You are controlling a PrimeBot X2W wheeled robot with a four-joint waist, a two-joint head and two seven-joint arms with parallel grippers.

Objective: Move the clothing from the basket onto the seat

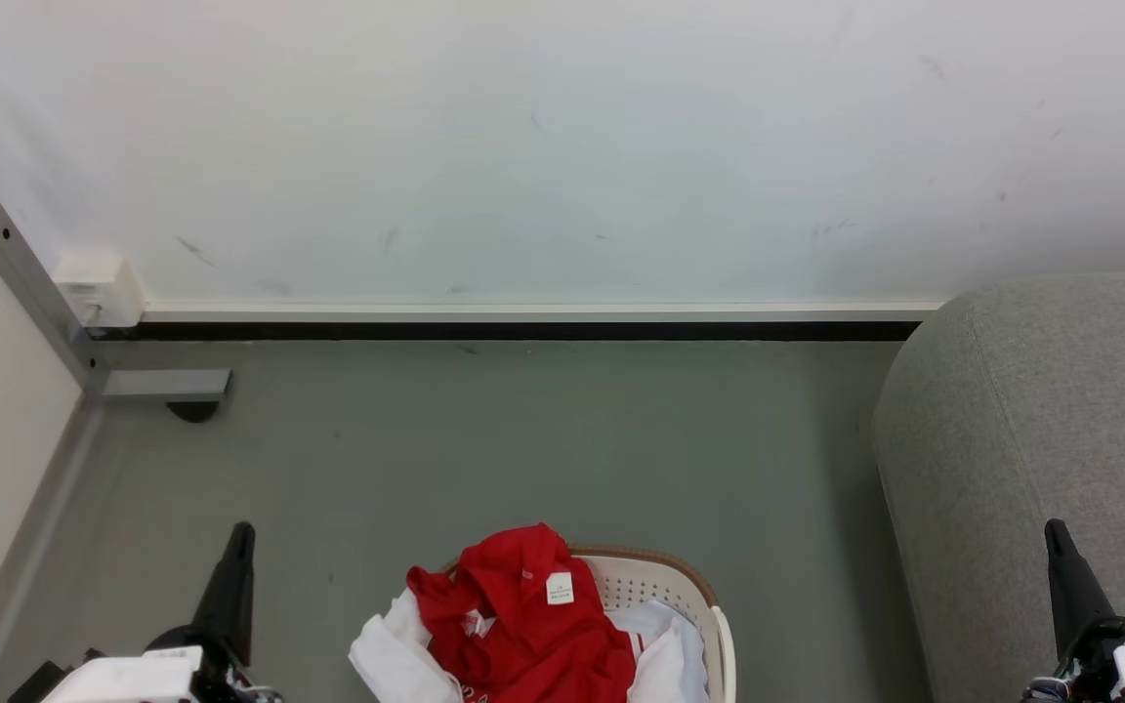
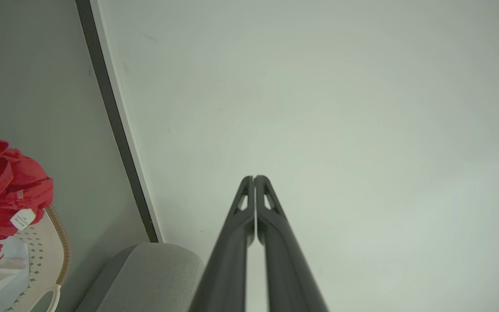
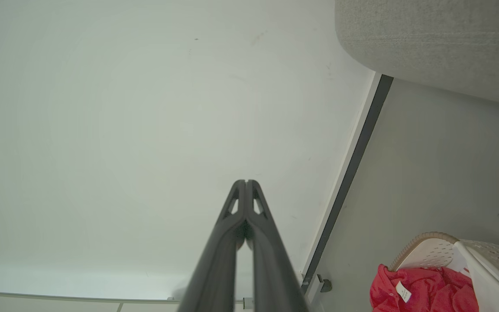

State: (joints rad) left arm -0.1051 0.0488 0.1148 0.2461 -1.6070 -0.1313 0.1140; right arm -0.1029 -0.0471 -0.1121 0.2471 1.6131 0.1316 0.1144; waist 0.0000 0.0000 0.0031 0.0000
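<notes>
1. Fingers of my left gripper (image 2: 254,178): the two long dark ones are pressed together tip to tip in the left wrist view, pointing at the plain white wall (image 2: 340,108).
2. Same on my right gripper (image 3: 246,182): fingers closed against each other at centre frame of the right wrist view, gripping no item.
3. Head view: left gripper sits at lower left and right gripper at lower right. Both point up the frame, well apart from the load.
4. Clothing is at bottom centre of the head view. A bright red soft sports top (image 1: 523,625) with a small white label (image 1: 560,588) is heaped on top. White fabric pieces (image 1: 396,664) lie under and beside it, one spilling out to the left.
5. All of it sits in the cream-white perforated plastic laundry basket (image 1: 665,586) with a brown rim band. It stands on the grey-green floor (image 1: 523,439), cut off by the bottom edge.
6. Right side of the head view: large light grey woven-fabric seat (image 1: 1041,420) with rounded edges, near the basket, with a strip of floor between.
</notes>
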